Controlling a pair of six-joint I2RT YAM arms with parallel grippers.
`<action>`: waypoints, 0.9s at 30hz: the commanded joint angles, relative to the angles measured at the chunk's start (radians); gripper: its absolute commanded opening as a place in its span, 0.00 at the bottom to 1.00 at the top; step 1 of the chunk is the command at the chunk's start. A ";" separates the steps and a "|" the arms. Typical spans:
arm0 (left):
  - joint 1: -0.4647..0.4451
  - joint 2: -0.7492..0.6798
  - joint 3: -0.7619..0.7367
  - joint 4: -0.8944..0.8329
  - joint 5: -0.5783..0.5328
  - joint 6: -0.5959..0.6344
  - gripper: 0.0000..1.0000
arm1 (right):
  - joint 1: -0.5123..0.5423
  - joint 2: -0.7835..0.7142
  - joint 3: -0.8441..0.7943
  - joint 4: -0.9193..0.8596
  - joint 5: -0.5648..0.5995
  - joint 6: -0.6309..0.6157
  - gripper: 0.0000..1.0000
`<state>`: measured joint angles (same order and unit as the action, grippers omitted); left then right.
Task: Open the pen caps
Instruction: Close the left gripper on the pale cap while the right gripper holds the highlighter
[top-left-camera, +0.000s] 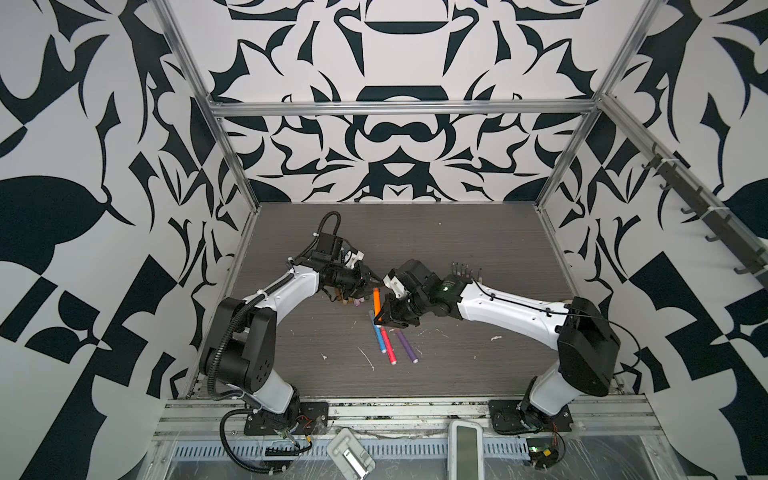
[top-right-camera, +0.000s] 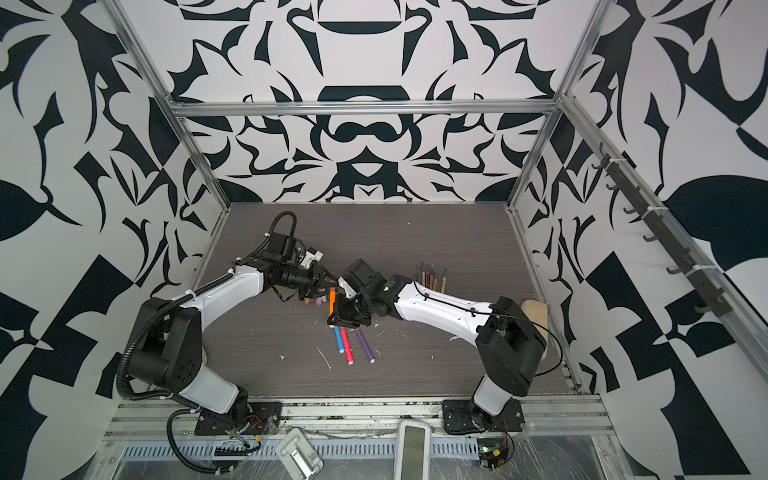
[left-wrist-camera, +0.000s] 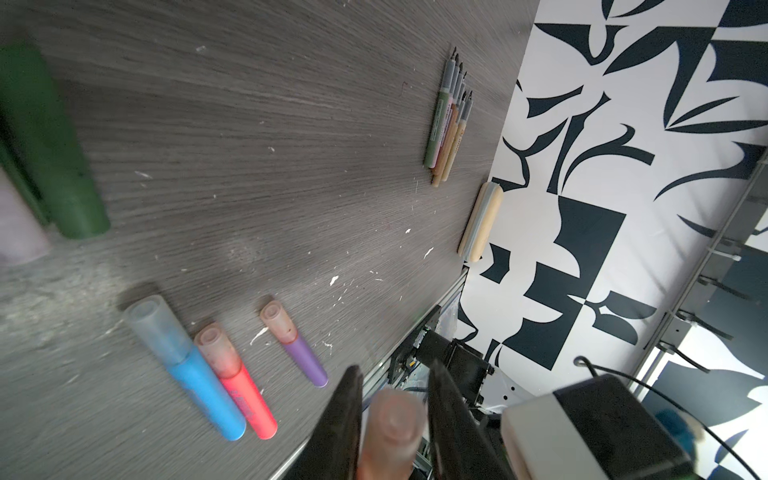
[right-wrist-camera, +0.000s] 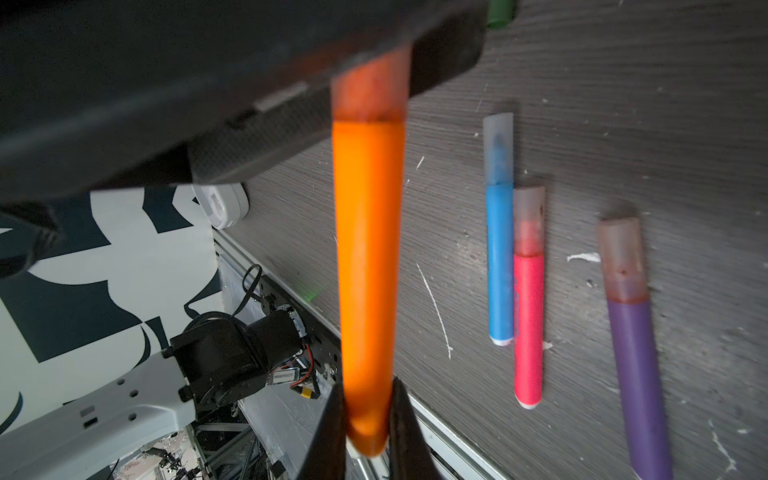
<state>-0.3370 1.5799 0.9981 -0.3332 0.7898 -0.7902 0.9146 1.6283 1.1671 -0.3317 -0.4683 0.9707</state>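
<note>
Grey wood-grain desk (top-left-camera: 478, 249), b&w patterned walls all round. Mid-desk, the orange pen (right-wrist-camera: 368, 249) is held betw. both arms. The right gripper (right-wrist-camera: 368, 390) has its jaws pinching the barrel's tail end. The left gripper (left-wrist-camera: 395, 384) has its jaws closing around the translucent peach cap (left-wrist-camera: 392, 432), which is still seated on the barrel. Toward the front edge lie the blue pen (top-left-camera: 379, 338), red pen (top-left-camera: 388, 347) & purple pen (top-left-camera: 406, 345), all capped; blue & red touch, purple lies just beside. Loose caps (top-left-camera: 353, 301) cluster under the left gripper, incl. a green cap (left-wrist-camera: 54, 145). A row of uncapped pens (top-right-camera: 432, 276) lies nearer the right edge, tips toward the back.
</note>
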 joint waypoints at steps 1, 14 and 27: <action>-0.002 0.015 -0.001 0.001 0.003 0.000 0.25 | 0.000 -0.027 -0.006 0.020 -0.030 0.006 0.03; -0.003 0.028 0.017 0.006 0.024 0.002 0.00 | -0.019 -0.021 0.051 -0.058 0.043 -0.026 0.37; -0.003 0.020 0.020 0.000 0.023 0.000 0.00 | -0.053 0.084 0.153 -0.095 0.054 -0.042 0.24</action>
<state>-0.3370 1.6001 0.9962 -0.3317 0.7929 -0.7860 0.8650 1.7107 1.2793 -0.3965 -0.4252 0.9512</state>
